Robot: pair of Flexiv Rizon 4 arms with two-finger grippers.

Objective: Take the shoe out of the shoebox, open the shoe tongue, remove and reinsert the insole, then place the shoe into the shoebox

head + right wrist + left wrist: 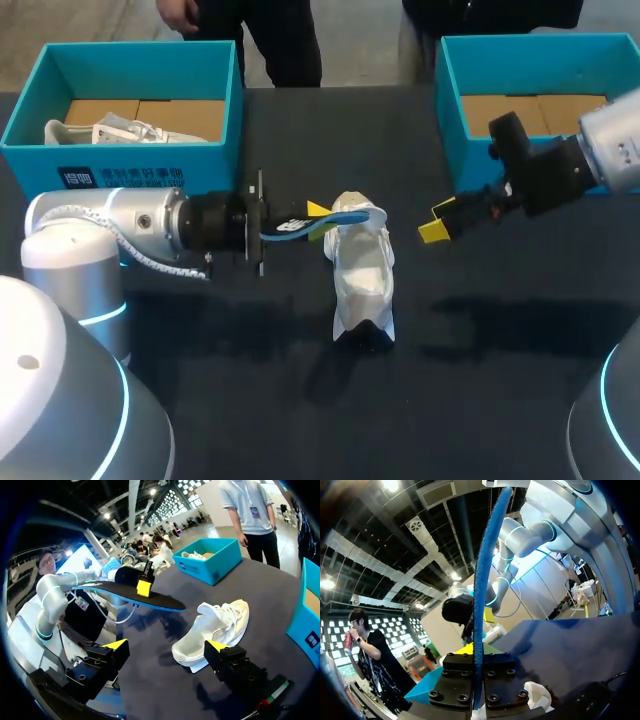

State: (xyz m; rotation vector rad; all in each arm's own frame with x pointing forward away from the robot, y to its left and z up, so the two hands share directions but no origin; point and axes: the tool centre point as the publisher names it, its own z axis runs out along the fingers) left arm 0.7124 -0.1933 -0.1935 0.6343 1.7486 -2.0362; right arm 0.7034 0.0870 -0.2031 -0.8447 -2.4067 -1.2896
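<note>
— From overhead, why is the shoe (362, 272) alone in the middle of the table?

— I'd say it's out for the insole step. Taking the table's far edge as twelve, the left gripper (310, 222) sits at the shoe's ten o'clock, clamped on the blue insole (358, 214). The insole's free end hangs over the shoe's far end, probably lined up to slide back in. The right gripper (440, 222) hangs at two o'clock, fingers spread, carrying nothing.

— And the boxes?

— The right shoebox (452, 95) is at one o'clock. The left shoebox (210, 165) is at ten, with a second shoe (110, 130) inside it.

— What does the left wrist view add?

— It shows the insole edge-on, a thin blue strip pinched between both fingers and running straight ahead. That confirms the grip from two sides. A scrap of white shoe peeks out beside the gripper.

— And the right wrist view?

— It shows the insole's dark, flat face, held about level above the table beyond the shoe. Neither other view shows that. Its own yellow tips stand wide apart, with the shoe ahead of them and untouched.
</note>
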